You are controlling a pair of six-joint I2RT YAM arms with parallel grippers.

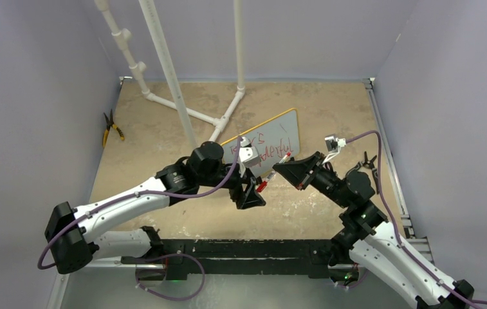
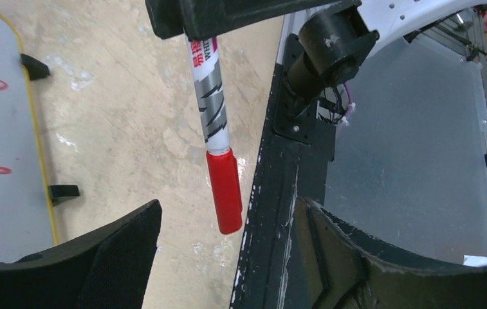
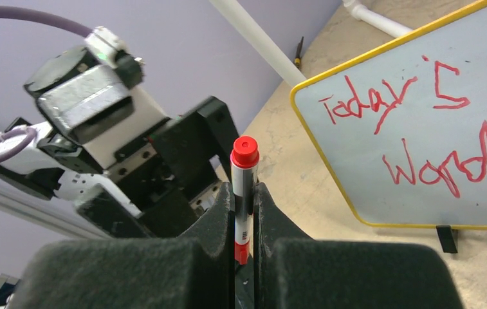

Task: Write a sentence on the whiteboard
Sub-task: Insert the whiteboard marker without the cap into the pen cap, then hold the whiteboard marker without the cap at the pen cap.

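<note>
The whiteboard (image 1: 273,136) is standing tilted on the tan tabletop (image 1: 163,109), just beyond both arms, with the sentence (image 1: 261,152) facing them. The right tool (image 1: 282,170) is clamping a marker (image 1: 271,174) by its barrel, and the marker's red cap (image 2: 224,190) is pointing toward the left tool (image 1: 252,192). The left tool is moving with its jaws still wide but closing, holding nothing, just short of the cap and not touching it.

The overhead view is showing the writing only as small red strokes. The right wrist view is giving it clearly: the sentence (image 3: 421,129) is running in two lines across the whiteboard (image 3: 382,84), cut off at the right edge, with the board to the right of the gripped marker (image 3: 244,190) and apart from it. The left wrist view is showing the marker's silver-patterned barrel (image 2: 211,109) and the board's yellow frame (image 2: 38,138) with two small black feet, off to the left of the cap.
</note>
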